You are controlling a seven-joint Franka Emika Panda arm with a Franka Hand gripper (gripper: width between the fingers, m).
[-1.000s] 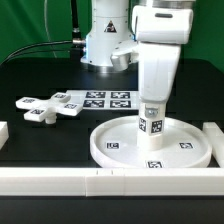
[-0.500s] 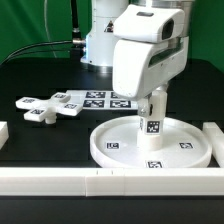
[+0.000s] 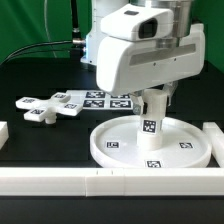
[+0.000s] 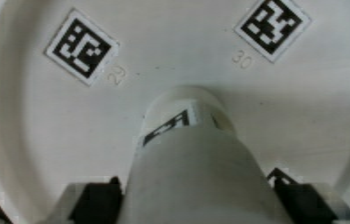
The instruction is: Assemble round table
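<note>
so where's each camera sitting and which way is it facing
exterior view: off the arm, looks over the white rails at the disc, cylinder and cross-shaped piece; the arm fills the top.
wrist view: on the wrist, looks down the cylinder onto the disc; its fingers show either side of the cylinder.
both share the cylinder and disc.

I see the white disc low in the exterior view's right half, with black-and-white square tags spaced round its face. The white cylinder carries the same tags. The cross-shaped piece at the exterior view's left is white and tagged too. The marker board is white with black square patterns. The table is black, the rails and arm are white, and the backdrop is green. On my wrist view the fingers read black.
</note>
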